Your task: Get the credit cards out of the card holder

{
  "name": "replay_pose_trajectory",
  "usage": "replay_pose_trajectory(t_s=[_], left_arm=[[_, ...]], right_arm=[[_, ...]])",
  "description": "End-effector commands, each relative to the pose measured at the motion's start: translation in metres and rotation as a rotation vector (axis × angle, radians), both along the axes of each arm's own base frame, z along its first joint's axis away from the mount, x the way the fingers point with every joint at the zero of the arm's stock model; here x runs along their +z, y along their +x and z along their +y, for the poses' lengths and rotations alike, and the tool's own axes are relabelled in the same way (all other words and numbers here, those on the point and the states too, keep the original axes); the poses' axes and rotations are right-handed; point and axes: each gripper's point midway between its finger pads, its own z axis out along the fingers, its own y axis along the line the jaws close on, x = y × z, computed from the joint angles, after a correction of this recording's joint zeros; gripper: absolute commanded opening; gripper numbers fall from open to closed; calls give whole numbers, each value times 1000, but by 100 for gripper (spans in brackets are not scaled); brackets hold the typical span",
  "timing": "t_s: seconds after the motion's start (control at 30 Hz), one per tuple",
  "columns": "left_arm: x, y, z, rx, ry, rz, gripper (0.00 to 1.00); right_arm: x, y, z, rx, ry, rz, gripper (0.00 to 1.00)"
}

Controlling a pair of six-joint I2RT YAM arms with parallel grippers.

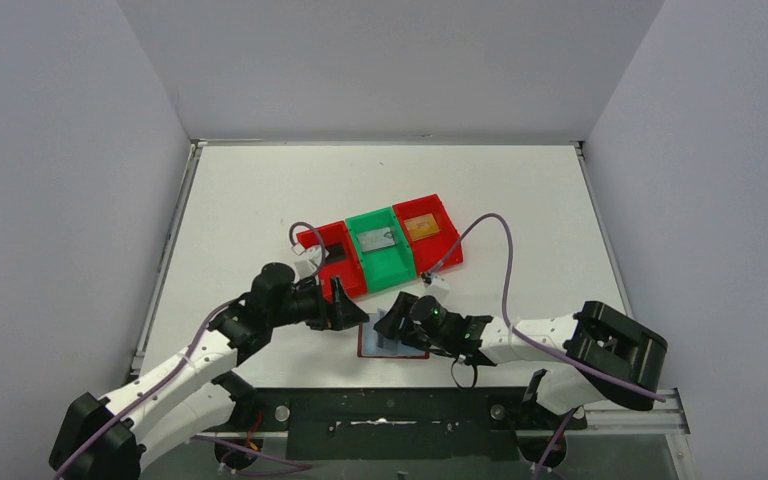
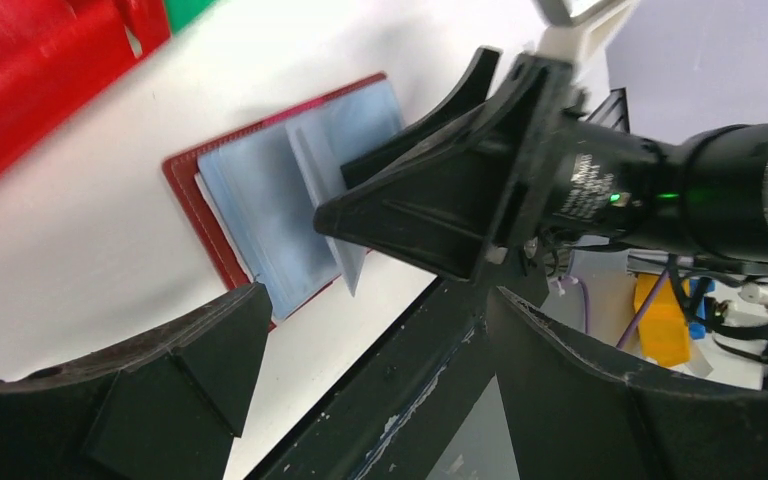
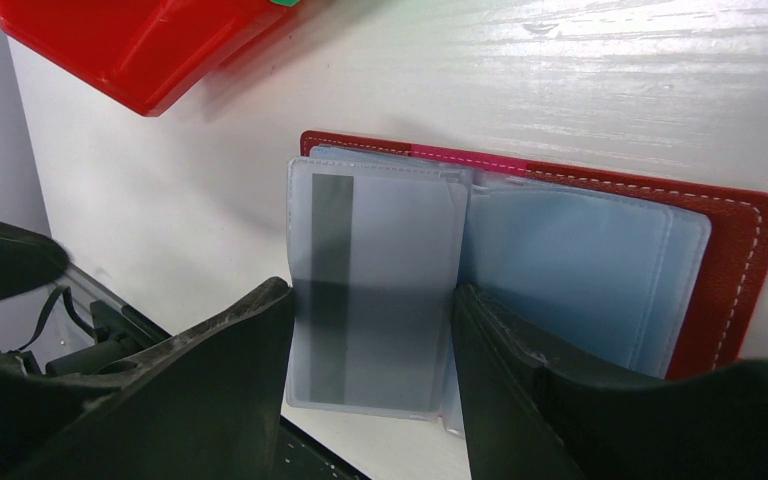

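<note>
The dark red card holder (image 1: 365, 350) (image 3: 740, 260) (image 2: 260, 190) lies open near the table's front edge, blue-grey pockets up. My right gripper (image 1: 397, 325) (image 3: 372, 330) is shut across the width of one clear pocket leaf and holds it raised off the holder. Inside that leaf shows a grey credit card (image 3: 375, 250) with a dark stripe. My left gripper (image 1: 350, 314) (image 2: 370, 370) is open and empty just left of the holder, pointing at the right gripper's fingers (image 2: 430, 200). A silver-grey card (image 1: 376, 240) lies in the green bin and a gold-tan card (image 1: 421, 227) in the right red bin.
Three joined bins stand behind the holder: red bin (image 1: 332, 262), green bin (image 1: 392, 268), red bin (image 1: 447, 245). The left red bin holds something dark. The table's black front rail (image 2: 400, 400) runs just below the holder.
</note>
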Motion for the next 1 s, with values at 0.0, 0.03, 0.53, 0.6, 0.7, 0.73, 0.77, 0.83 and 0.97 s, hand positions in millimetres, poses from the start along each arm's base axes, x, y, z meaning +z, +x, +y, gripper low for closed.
replay_pose_trajectory(t_s=[0.0,0.03,0.53,0.6,0.7,0.73,0.77,0.83,0.97], left_arm=[[5,9,-23,30,-73,-22,79],[1,9,-26,33,-71,-9,78],[-10,14,-43,99,-163,41,68],[-12,6,-45,64,-172,51,67],[-16,-5,-46,11,-173,56,67],[-21,-8,-45,0,-159,61,66],[-24,-11,-44,-7,-149,64,66],[-30,-15,-40,-9,-134,71,66],[-35,-16,-39,-10,-131,70,60]], right_arm=[[15,6,3,-26,79,-22,48],[14,5,3,-27,76,-19,48],[6,6,4,-32,59,27,50],[7,7,4,-38,77,33,50],[6,8,4,-40,87,35,51],[5,8,3,-43,86,41,51],[4,8,3,-43,88,46,51],[4,8,4,-42,92,52,51],[2,8,3,-42,91,60,52]])
